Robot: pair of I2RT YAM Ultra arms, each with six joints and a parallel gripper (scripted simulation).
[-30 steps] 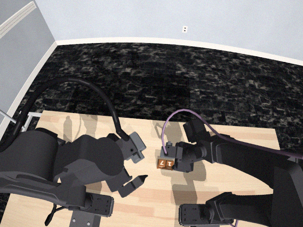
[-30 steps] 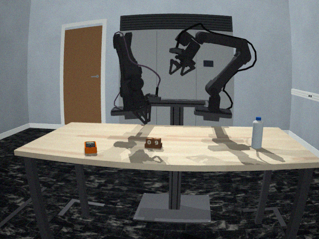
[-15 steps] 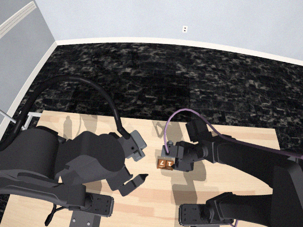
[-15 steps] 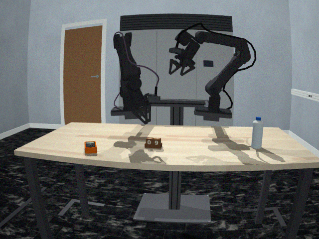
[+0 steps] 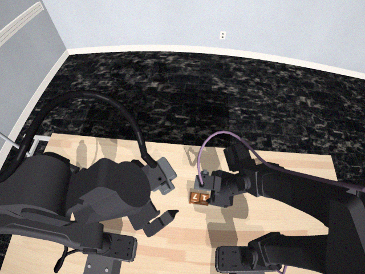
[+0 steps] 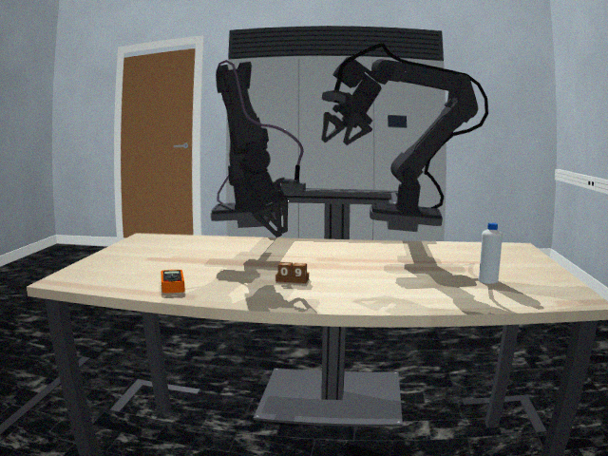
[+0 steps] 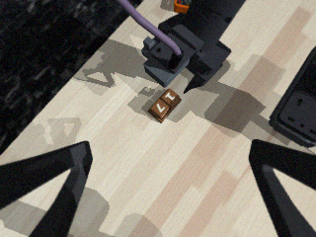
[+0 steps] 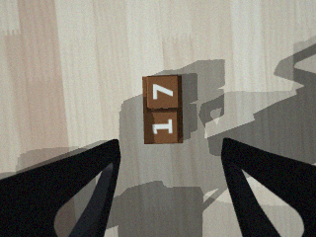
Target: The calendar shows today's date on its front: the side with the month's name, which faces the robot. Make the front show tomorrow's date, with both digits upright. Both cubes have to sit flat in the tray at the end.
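Calendar (image 5: 199, 198) (image 6: 292, 276) (image 7: 165, 104) (image 8: 163, 111) on the table (image 5: 177, 244) (image 6: 353, 253) (image 7: 128, 178) (image 8: 99, 39), near the middle. Both cubes side by side in the tray (image 6: 293, 281), apparently flat. Top faces: 7 on one cube (image 5: 195, 197) (image 6: 298, 271) (image 7: 160, 108) (image 8: 163, 93), 1 on the other cube (image 5: 203, 197) (image 6: 283, 271) (image 7: 171, 97) (image 8: 163, 127). Back, away from robot: 0 under the 1, 9 under the 7, both upright. Front digits and month name hidden in every view, so impossible to tell today's date or whether already changed to tomorrow's. Seating looks fine; front date unconfirmed. Probably left: turning or swapping at least one cube, then reseating, if front still on today's date.

Cubes: brown, wood-like, square-edged, white numerals. Tray: low, dark brown. Table: pale wood, striped grain, pinkish streaks.

Right gripper (image 5: 207, 200) (image 6: 278, 234) (image 7: 186, 92) (image 8: 171, 141): partly spread, nothing held, above and just beside the cubes. Likely lining up for a cube. Left gripper (image 5: 168, 213) (image 6: 336, 142) (image 7: 171, 143): released, spread wide, empty, well apart from calendar. Fingers black, triangular, hollow.

Farther out: boxy orange device (image 6: 172, 282) (image 7: 182, 6); smooth white bottle (image 6: 489, 256), blue cap, upright.
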